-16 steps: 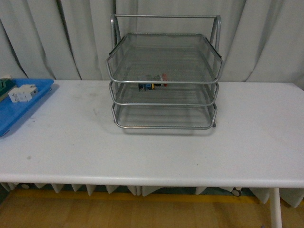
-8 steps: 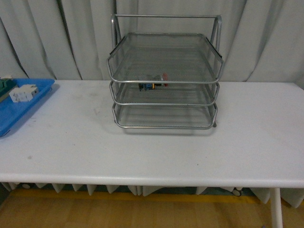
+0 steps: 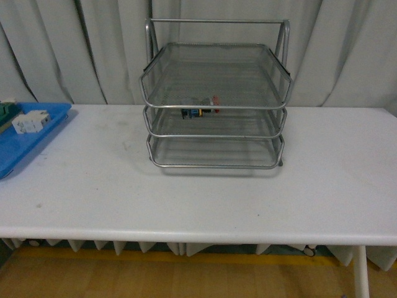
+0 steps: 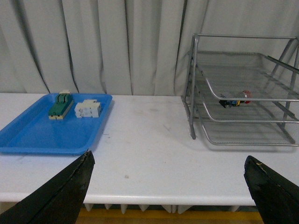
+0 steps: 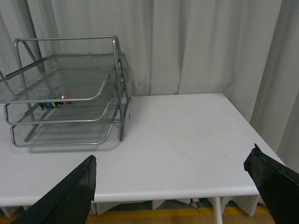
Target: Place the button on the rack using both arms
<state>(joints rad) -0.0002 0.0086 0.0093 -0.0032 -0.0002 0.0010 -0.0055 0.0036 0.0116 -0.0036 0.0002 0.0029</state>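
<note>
- The button (image 3: 201, 110) lies on the rack's (image 3: 214, 93) middle shelf.
- Left fingers (image 4: 65, 189) and right fingers (image 5: 268, 179) are spread wide, well apart from the button.

Neither arm appears in the front view. The left gripper (image 4: 168, 196) shows only two black fingertips (image 4: 63, 196) at the lower corners of its wrist view, spread wide apart with nothing between them. The right gripper (image 5: 173, 196) looks the same, its fingertips (image 5: 65, 198) far apart and empty.
</note>
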